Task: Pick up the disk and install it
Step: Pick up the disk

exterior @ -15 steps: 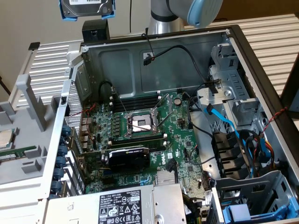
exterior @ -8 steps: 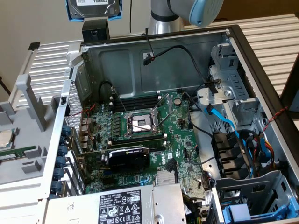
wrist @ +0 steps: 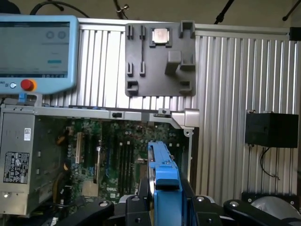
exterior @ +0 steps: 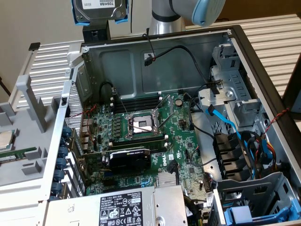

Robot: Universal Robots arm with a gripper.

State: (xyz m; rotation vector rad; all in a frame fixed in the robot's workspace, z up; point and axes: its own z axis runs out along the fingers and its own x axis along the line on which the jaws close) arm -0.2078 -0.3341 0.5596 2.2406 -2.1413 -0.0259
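Disk [exterior: 99,10] in blue carrier gripped edge-on by claw [wrist: 165,205] — held aloft at exterior view's upper left, near open computer case [exterior: 155,61], motherboard [exterior: 183,127] exposed inside

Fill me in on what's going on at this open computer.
The robot arm's gripper is clamped on the disk, a silver hard drive in a blue carrier. It holds the disk up in the air, clear of the open computer case. The disk is not yet installed. A small processor chip lies in a grey tray beside the case.
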